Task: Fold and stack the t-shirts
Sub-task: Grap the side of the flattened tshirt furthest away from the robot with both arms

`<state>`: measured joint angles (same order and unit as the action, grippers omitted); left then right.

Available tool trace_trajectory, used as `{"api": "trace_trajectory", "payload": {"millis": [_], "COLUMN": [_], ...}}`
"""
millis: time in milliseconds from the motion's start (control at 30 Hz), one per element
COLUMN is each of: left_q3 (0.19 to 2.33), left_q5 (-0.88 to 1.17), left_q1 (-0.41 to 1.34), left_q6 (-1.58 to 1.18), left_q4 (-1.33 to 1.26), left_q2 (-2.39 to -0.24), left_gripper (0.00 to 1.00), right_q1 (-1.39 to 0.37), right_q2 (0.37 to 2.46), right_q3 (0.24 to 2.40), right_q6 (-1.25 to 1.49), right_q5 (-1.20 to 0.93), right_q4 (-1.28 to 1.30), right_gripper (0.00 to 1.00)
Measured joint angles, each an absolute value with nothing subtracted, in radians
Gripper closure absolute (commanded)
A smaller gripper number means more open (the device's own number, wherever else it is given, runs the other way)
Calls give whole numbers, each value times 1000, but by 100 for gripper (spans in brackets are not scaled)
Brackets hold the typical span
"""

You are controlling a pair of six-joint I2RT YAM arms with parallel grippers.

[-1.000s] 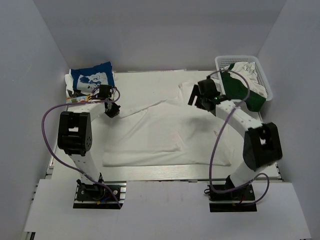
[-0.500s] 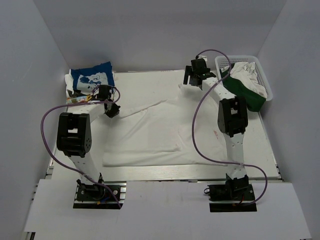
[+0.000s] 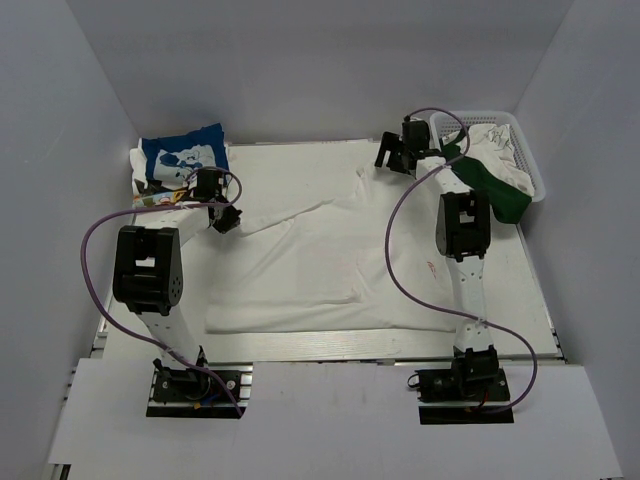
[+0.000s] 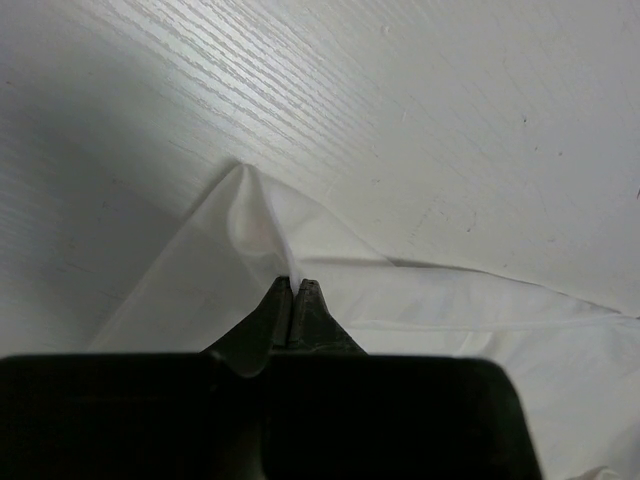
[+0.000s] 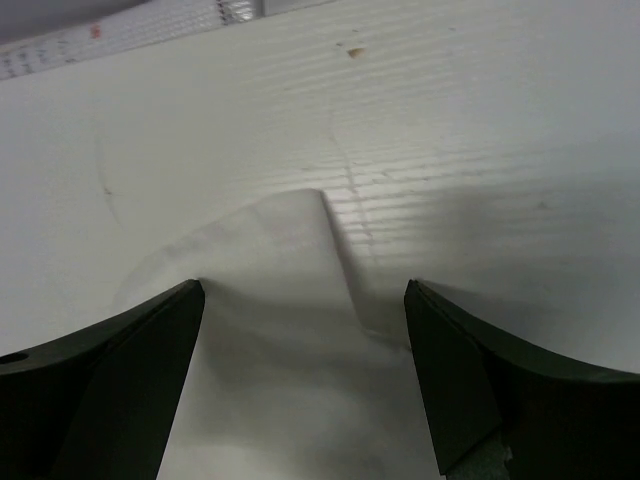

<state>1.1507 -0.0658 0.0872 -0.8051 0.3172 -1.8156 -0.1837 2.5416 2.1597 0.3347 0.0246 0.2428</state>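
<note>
White t-shirt [image 3: 330,260] lies spread crosswise — left fingers [image 4: 276,312] pinching its edge, right fingers [image 5: 120,370] apart over a corner.

In the left wrist view the white t-shirt [image 4: 450,320] runs off the right edge, its pinched fold lost between the left hand's [image 4: 293,285] closed fingers. From above, the blue t-shirt's [image 3: 185,152] print is too small to read, and the right arm [image 3: 462,225] covers part of the basket's [image 3: 478,116] left side.
</note>
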Motion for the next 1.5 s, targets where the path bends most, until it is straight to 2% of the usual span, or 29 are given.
{"api": "trace_trajectory", "payload": {"millis": [133, 200, 267, 300, 600, 1067, 1300, 1500], "left_q3": [1151, 1151, 1151, 1151, 1151, 972, 856, 825], "left_q5": [-66, -68, -68, -68, -72, -72, -94, -167], "left_q1": [87, 87, 87, 87, 87, 91, 90, 88], "left_q6": [-800, -795, -793, -793, -782, -781, -784, -792], "left_q4": [319, 324, 333, 337, 369, 363, 394, 411], "left_q2": [-1816, -1816, -1816, -1815, -1731, -1462, -1340, -1285], "left_gripper": [100, 100, 100, 100, 100, 100, 100, 100], "right_q1": [-189, -191, -191, -192, -201, -216, -231, -244], "right_q2": [2592, 2593, 2588, 2582, 2392, 1595, 1325, 1121], "right_q3": [2218, 2215, 2190, 2168, 1906, 1128, 904, 804], "right_q6": [340, 353, 342, 342, 192, -8, -10, 23], "right_q5": [-47, -91, -121, -133, -192, -247, -183, -102], "right_q4": [193, 179, 149, 134, 67, -73, -14, 109], "right_gripper": [29, 58, 98, 100, 100, 100, 100, 100]}}
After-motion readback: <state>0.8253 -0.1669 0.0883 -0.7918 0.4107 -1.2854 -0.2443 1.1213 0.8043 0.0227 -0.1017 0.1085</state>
